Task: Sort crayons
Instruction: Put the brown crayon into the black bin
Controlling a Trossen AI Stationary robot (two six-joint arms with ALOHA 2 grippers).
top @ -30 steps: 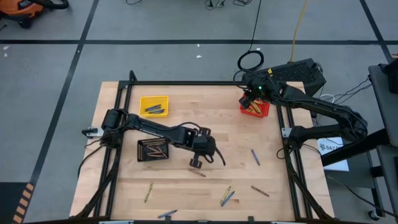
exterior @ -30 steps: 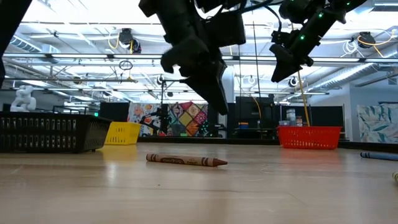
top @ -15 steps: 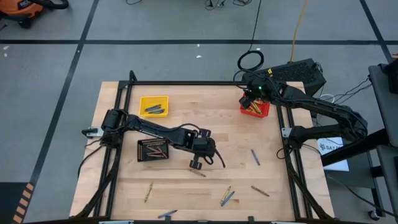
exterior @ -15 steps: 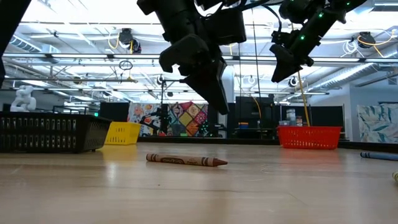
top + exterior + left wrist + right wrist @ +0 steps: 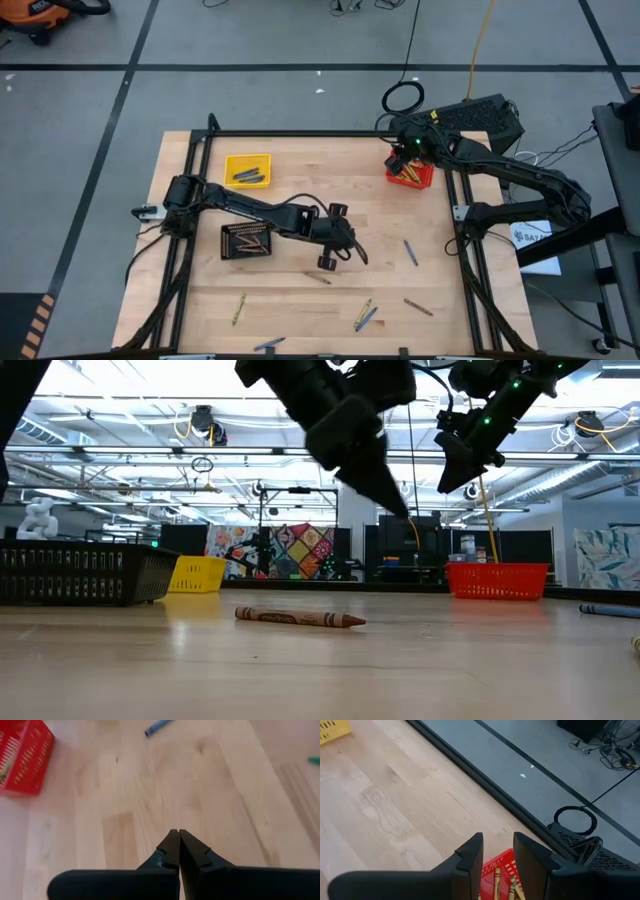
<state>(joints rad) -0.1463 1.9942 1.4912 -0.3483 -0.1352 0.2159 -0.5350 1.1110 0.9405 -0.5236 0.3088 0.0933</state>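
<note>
Left end effector hovers above brown paper-wrapped crayon.

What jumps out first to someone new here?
The left gripper, shut and empty, hangs mid-table above a lone brown crayon. The right gripper, open, hovers over the red basket at the far right corner. Loose crayons dot the near edge.
</note>
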